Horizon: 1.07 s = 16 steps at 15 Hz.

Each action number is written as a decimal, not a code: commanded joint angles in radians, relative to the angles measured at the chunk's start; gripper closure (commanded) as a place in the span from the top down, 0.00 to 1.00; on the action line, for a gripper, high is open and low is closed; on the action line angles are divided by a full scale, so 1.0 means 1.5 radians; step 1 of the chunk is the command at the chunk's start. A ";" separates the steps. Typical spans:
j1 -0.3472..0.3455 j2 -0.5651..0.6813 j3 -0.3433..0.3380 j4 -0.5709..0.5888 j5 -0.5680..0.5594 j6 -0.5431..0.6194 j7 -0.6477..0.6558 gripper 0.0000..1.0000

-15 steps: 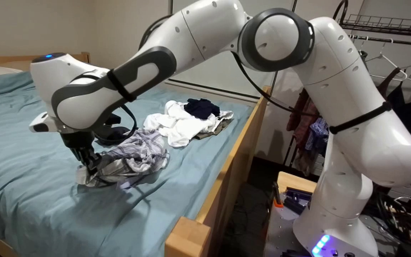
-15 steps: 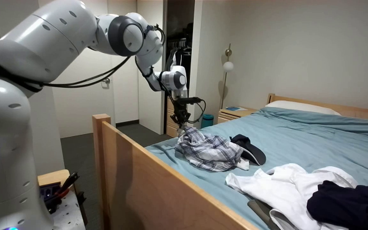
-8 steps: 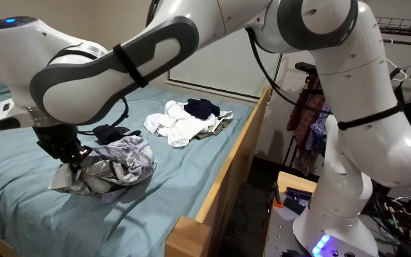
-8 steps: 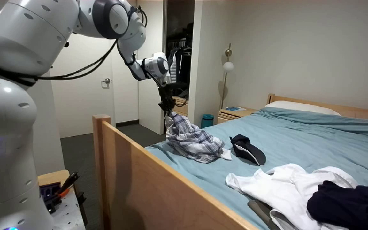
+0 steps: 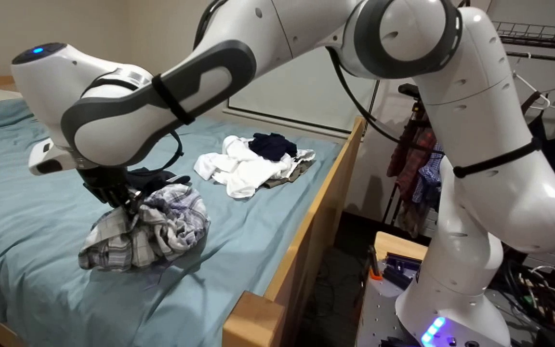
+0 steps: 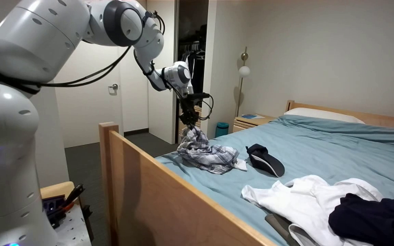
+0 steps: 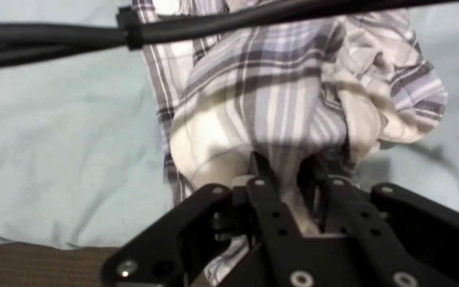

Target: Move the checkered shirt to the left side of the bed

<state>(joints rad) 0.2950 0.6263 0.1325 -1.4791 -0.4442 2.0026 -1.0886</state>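
Observation:
The checkered shirt, grey, white and bluish-purple, lies bunched on the teal bed (image 5: 56, 294) near its edge. It shows in both exterior views (image 5: 176, 219) (image 6: 214, 158) and fills the middle of the wrist view (image 7: 281, 91). My gripper (image 5: 132, 217) points down into the shirt's upper part. In an exterior view the gripper (image 6: 191, 127) holds one end raised in a peak, while the rest of the shirt rests on the sheet. In the wrist view a fold of cloth is pinched between the fingers (image 7: 283, 171); the fingertips are partly buried in fabric.
A black cap (image 6: 265, 160) lies beside the shirt. A white garment (image 6: 306, 201) with a dark navy garment (image 6: 371, 218) on it lies farther along the bed. The wooden footboard (image 6: 183, 198) stands between the robot base and the mattress. A nightstand (image 6: 251, 119) stands beyond the bed.
The gripper has dragged the shirt away from the cap, towards the bed's edge. It rose by half a second ago; now it is lower and has shifted slightly back towards the cap.

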 commanded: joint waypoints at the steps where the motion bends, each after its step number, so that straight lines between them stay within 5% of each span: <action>1: -0.013 0.017 -0.005 0.040 0.004 -0.042 0.013 0.57; 7: -0.037 0.005 -0.025 0.036 0.025 -0.052 0.104 0.96; 16: -0.181 -0.069 -0.052 -0.072 0.125 -0.023 0.212 1.00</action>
<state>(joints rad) 0.0995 0.6104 0.0537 -1.4769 -0.3201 1.9452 -0.8126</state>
